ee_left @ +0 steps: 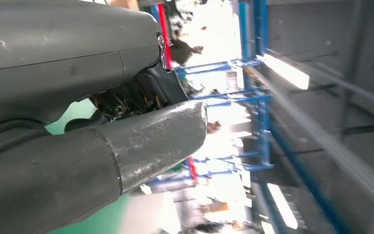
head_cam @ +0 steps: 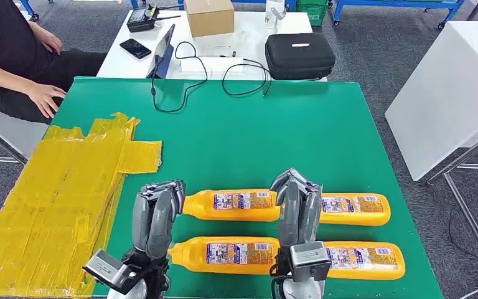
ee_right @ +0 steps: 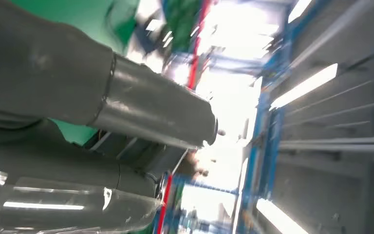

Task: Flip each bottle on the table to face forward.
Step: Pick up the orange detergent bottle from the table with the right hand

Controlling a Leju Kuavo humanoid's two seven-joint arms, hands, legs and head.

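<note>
Several yellow bottles with printed labels lie on their sides in two rows near the front of the green table point(head_cam: 255, 124). The far row has one bottle point(head_cam: 230, 205) on the left and another point(head_cam: 356, 210) on the right. The near row has one bottle point(head_cam: 224, 253) and another point(head_cam: 366, 258). My left hand point(head_cam: 157, 215) is raised just left of the bottle necks, fingers apart, holding nothing. My right hand point(head_cam: 297, 208) is raised in front of the middle of both rows and hides where the bottles meet. It holds nothing. The left thumb point(ee_left: 151, 141) and right thumb point(ee_right: 151, 114) show bare.
A patch of yellow tape point(head_cam: 62, 193) covers the table's left side. A seated person rests a hand point(head_cam: 45, 96) at the far left corner. Behind stands a white table with a black case point(head_cam: 299, 55), a cardboard box point(head_cam: 209, 15), a phone and cables point(head_cam: 180, 93). A white block point(head_cam: 448, 87) stands right.
</note>
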